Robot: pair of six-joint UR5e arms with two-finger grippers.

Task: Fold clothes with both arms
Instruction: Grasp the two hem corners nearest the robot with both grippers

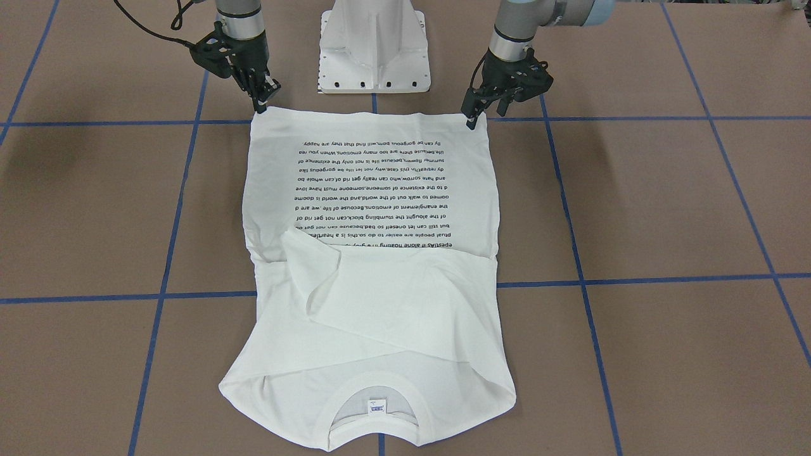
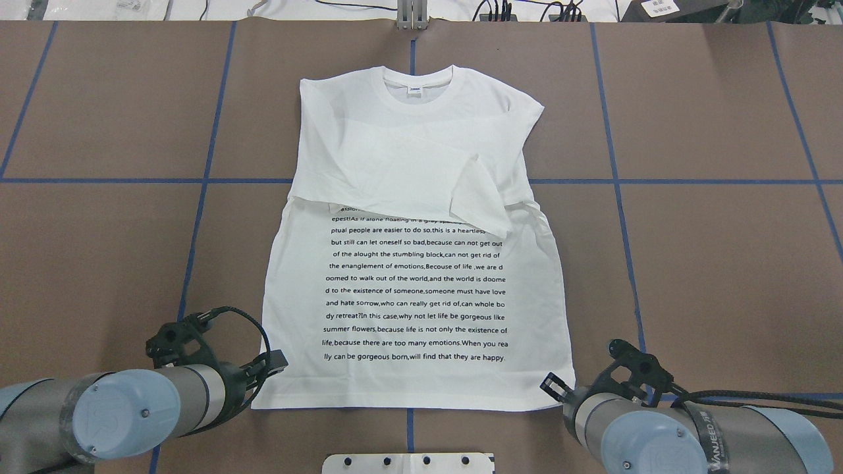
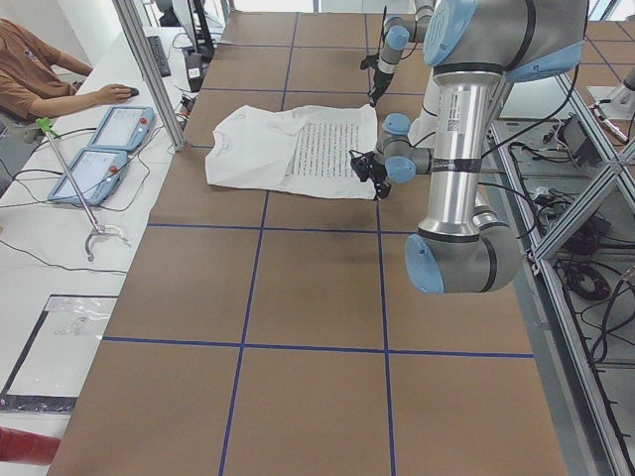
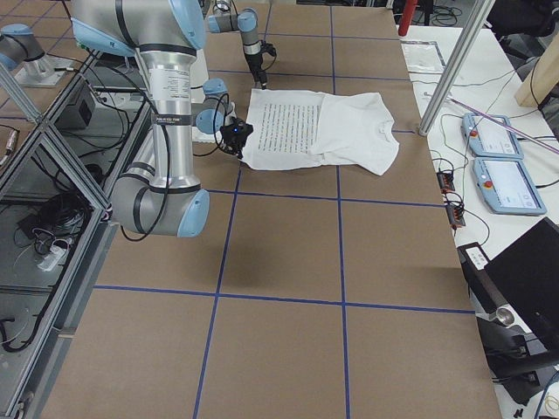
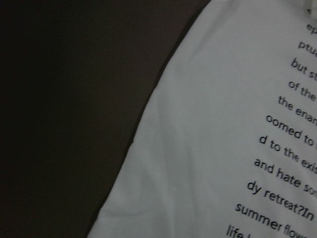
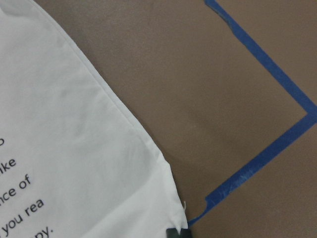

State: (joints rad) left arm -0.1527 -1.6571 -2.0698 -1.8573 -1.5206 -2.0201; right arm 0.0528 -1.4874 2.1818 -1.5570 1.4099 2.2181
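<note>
Overhead exterior showed, at its left, the left gripper (image 2: 267, 372) poised at the near left corner of the hem (image 2: 408, 399), its black fingertips right at the cloth's edge. Its jaws stood wide open, and they did not have hold of the fabric. To its right the white T-shirt (image 2: 415, 289) lay flat on the brown table (image 2: 691, 263), print upward, with the sleeves (image 2: 421, 155) folded across the chest below the collar (image 2: 415, 80). Further right, the right gripper (image 2: 556, 387) sat at the other hem corner, one finger at or just beside the cloth. Its jaws stood shut. The relation that mattered: the shirt's long axis ran straight away from the robot, hem nearest and collar farthest, so the garment lay ahead of both grippers, each about equally close to its own corner. We judged the next move to call for both corners to travel forward together toward the collar, kept level so the fold fell square
</note>
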